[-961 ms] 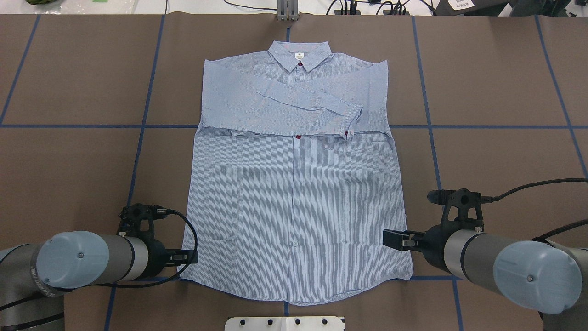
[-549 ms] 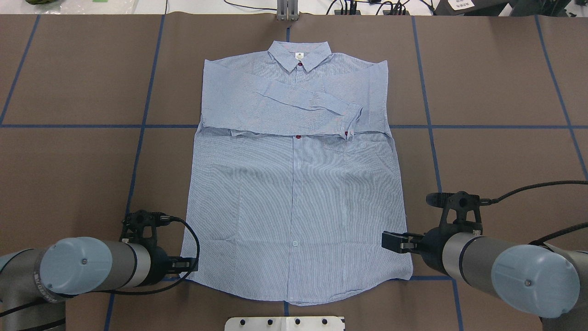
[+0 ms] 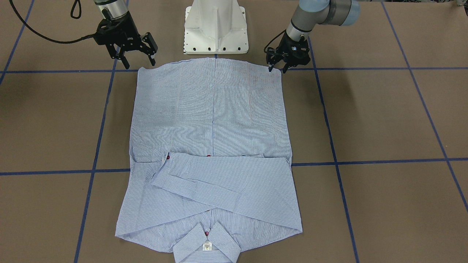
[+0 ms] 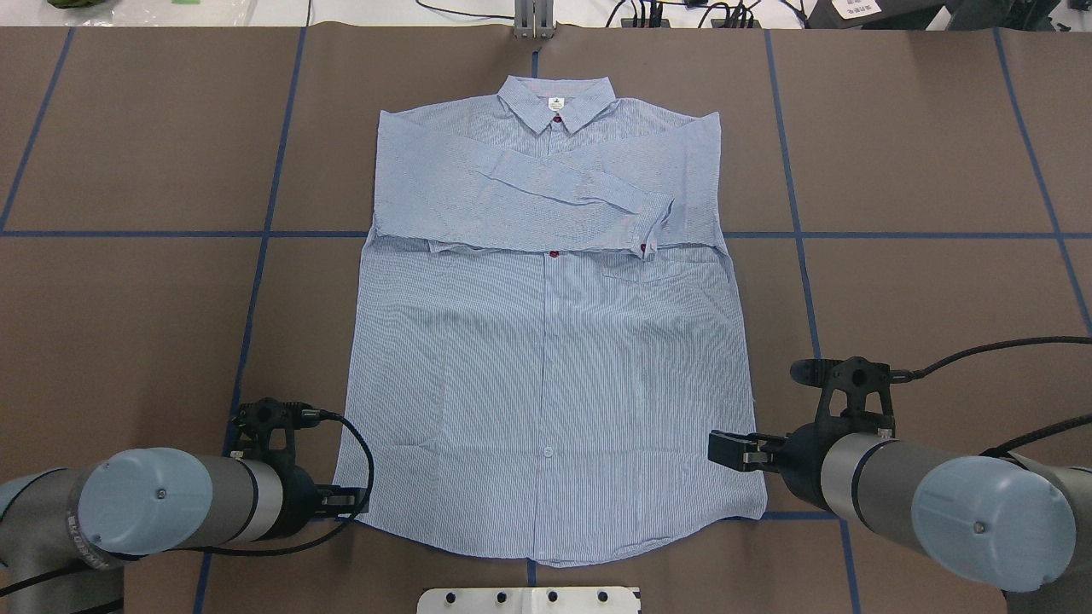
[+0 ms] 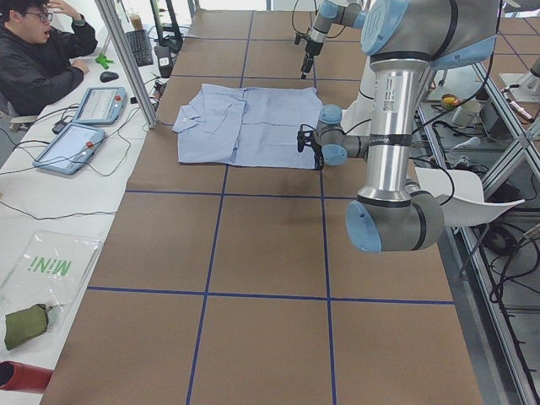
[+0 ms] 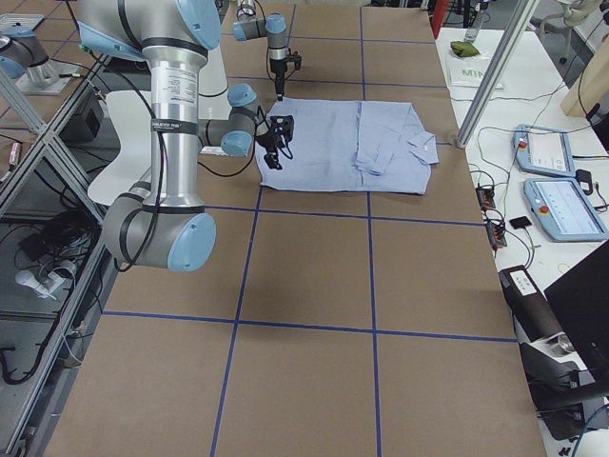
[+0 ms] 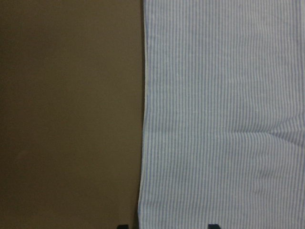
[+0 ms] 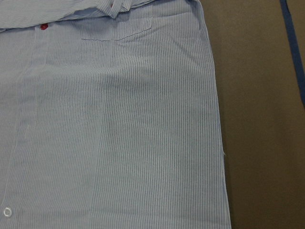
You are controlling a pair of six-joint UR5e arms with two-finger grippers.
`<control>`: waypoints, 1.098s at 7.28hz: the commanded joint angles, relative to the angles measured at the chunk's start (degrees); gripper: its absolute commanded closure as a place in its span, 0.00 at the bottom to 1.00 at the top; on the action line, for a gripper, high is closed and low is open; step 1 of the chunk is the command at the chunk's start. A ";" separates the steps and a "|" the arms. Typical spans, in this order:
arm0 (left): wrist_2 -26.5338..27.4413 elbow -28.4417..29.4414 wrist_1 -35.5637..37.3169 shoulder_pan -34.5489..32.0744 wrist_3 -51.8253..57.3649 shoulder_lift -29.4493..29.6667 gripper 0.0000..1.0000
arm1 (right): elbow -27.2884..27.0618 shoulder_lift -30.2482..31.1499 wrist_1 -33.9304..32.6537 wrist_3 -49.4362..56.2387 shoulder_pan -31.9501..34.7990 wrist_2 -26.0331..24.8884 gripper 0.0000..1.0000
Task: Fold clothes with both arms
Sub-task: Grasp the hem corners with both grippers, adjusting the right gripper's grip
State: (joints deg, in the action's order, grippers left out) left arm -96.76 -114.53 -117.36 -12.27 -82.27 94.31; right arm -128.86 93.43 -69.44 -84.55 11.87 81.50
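We see the striped shirt (image 4: 546, 358) lying flat and face up in the middle of the brown table (image 4: 921, 153), its collar toward the far edge and its hem toward the robot's edge. Both sleeves are folded across the chest. The left gripper (image 4: 351, 501) sits low at the hem's left corner. Its jaws are spread, and in its wrist view the shirt's side edge runs up between the two fingertips (image 7: 213, 225). We cannot tell whether they touch the cloth. The right gripper (image 3: 140, 64) hangs over the hem's right corner, raised clear of the fabric, with its jaws spread wide and holding nothing. Blue tape lines (image 4: 938, 234) cross the table under the shirt
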 commanded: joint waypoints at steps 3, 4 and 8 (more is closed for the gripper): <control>-0.01 0.27 0.03 0.23 -0.09 0.17 0.43 | 0.01 0.00 0.01 0.00 -0.18 -0.29 0.00; -0.01 0.27 0.03 0.23 -0.09 0.17 0.43 | 0.01 0.00 0.01 0.00 -0.27 -0.29 0.00; -0.54 1.06 0.12 0.23 -0.18 0.96 0.44 | 0.01 0.00 0.01 0.00 -0.44 -0.29 0.00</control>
State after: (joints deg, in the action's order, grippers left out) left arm -97.26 -113.78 -117.31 -12.04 -82.37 95.15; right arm -128.85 93.40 -69.43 -84.55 11.50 81.21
